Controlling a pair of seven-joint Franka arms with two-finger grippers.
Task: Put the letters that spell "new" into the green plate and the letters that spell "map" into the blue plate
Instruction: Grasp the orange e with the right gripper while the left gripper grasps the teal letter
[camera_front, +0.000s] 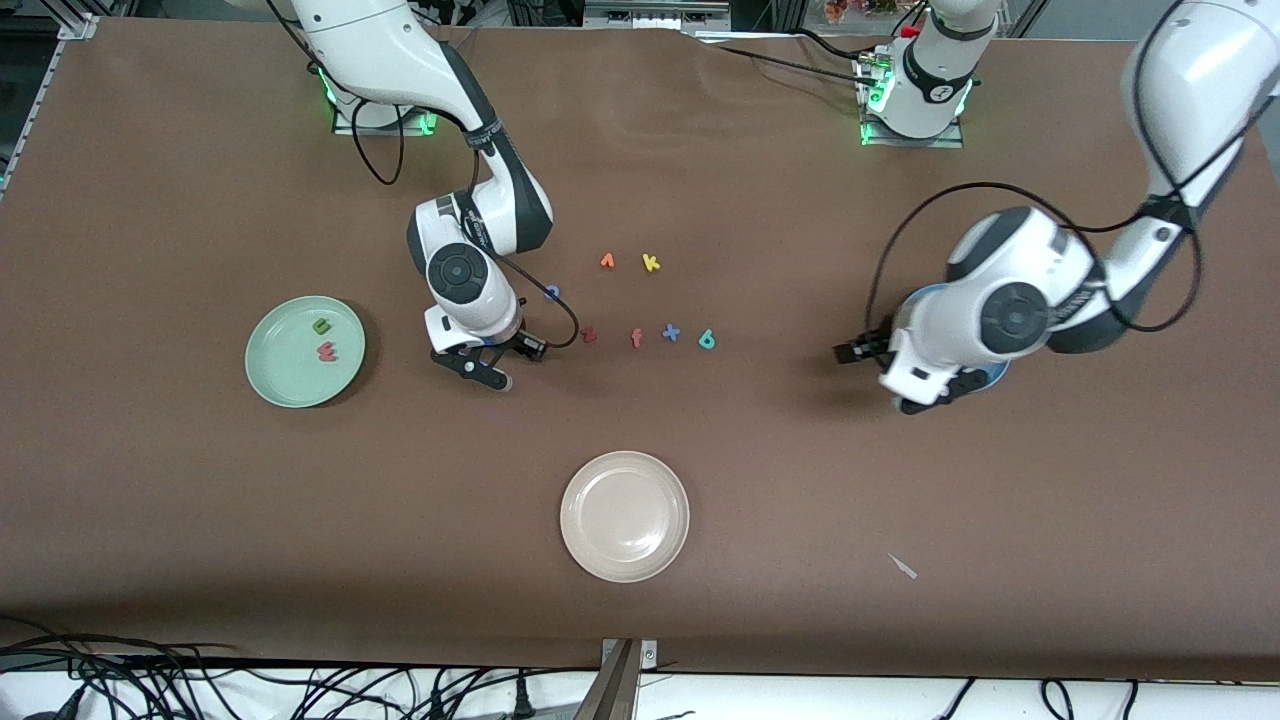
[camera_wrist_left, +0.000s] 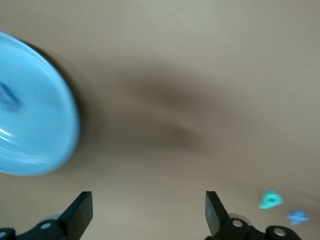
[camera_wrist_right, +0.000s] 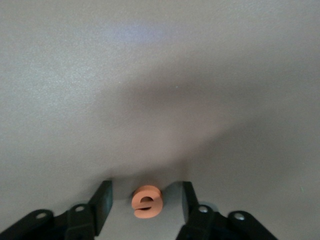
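Note:
The green plate (camera_front: 283, 377) lies toward the right arm's end of the table, with a green "n" (camera_front: 321, 325) and a pinkish-red "w" (camera_front: 326, 351) in it. My right gripper (camera_front: 484, 371) is down at the table beside that plate. In the right wrist view it (camera_wrist_right: 145, 192) stands open around the orange "e" (camera_wrist_right: 147, 201), with a gap on each side. My left gripper (camera_front: 935, 397) hangs open and empty (camera_wrist_left: 148, 210) over bare table beside the blue plate (camera_front: 993, 378), which the arm mostly hides. A blurred blue shape (camera_wrist_left: 7, 95) lies in that plate (camera_wrist_left: 40, 135). The teal letter (camera_front: 707, 340) lies mid-table.
Loose letters lie mid-table: an orange "v"-like one (camera_front: 607, 261), a yellow "k" (camera_front: 651, 263), a blue "o" (camera_front: 552, 293), a dark red "z" (camera_front: 589, 335), an orange "f" (camera_front: 636, 338) and a blue "x" (camera_front: 671, 333). A cream-white plate (camera_front: 625, 560) sits nearer the front camera.

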